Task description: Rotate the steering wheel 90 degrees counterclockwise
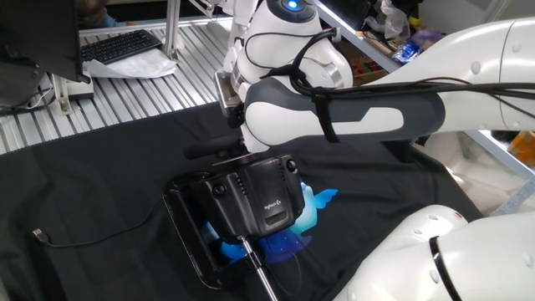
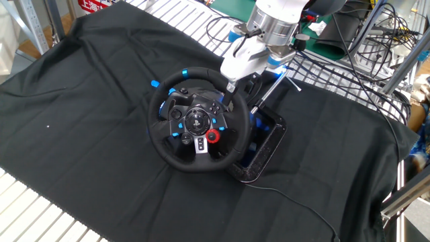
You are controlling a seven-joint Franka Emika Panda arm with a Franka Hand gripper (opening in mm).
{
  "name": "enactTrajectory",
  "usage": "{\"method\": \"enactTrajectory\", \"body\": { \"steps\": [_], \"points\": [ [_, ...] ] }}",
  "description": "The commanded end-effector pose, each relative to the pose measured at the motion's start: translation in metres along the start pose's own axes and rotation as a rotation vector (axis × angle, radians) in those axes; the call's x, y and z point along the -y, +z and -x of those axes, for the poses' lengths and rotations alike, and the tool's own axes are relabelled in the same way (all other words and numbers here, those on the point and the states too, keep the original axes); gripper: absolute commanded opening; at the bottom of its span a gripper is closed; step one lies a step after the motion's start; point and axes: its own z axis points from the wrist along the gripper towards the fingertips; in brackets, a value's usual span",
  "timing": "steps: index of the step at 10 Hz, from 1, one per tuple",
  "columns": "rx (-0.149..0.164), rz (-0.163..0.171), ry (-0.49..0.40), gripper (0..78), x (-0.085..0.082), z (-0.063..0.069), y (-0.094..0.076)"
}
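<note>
In the other fixed view the steering wheel point(image 2: 156, 131) faces the camera, a black rim with its bright-blue band point(image 2: 197, 71) at the top centre. In one fixed view it shows edge-on as a thin dark bar point(image 1: 216, 150) behind the boxy black housing point(image 1: 259, 201). My gripper point(image 2: 232, 87) is at the rim's upper right, just right of the blue band, with a pale finger against the rim. The jaws are open and do not clamp the rim. In one fixed view my own arm hides the gripper.
The wheel unit sits in a flat black rectangular frame point(image 2: 265, 151) on a black cloth. Blue plastic pieces point(image 1: 311, 205) lie beside the housing. A thin cable point(image 1: 92, 238) crosses the cloth. A keyboard point(image 1: 121, 46) lies on the slatted table behind. The arm's white base point(image 1: 435, 251) stands close by.
</note>
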Motion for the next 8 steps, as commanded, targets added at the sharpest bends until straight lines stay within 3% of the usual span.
{"method": "enactTrajectory", "body": {
  "steps": [1, 2, 3, 4, 5, 6, 8],
  "points": [
    [0.013, -0.098, -0.386, 77.5, 0.054, -0.021, 0.023],
    [-0.009, -0.128, -0.443, 77.5, 0.059, -0.024, 0.016],
    [-0.018, -0.134, -0.456, 77.5, 0.06, -0.025, 0.013],
    [-0.063, -0.145, -0.493, 77.5, 0.065, -0.028, 0.005],
    [-0.073, -0.157, -0.535, 77.5, 0.069, -0.03, 0.0],
    [-0.074, -0.156, -0.53, 77.5, 0.069, -0.03, -0.001],
    [-0.073, -0.144, -0.405, 77.5, 0.064, -0.03, 0.003]
  ]
}}
